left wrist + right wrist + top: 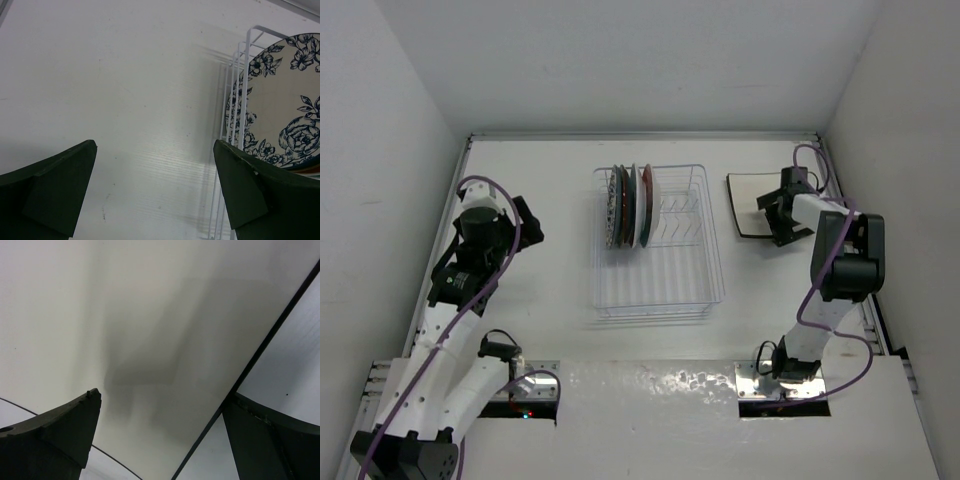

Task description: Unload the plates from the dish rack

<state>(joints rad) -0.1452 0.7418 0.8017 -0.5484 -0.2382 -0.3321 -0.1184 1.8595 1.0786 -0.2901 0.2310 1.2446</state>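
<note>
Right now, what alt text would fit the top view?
Several plates stand on edge at the far left of a wire rack. The right gripper hangs open over a square plate right of the rack; the left gripper hovers left of it.

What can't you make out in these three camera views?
Top view: how many plates stand in the dish rack; edge-on, overlapping, small.
Left wrist: floral plate cut off by frame edge and left tool finger.
Right wrist: whether the right tool touches the square plate; too close.
</note>
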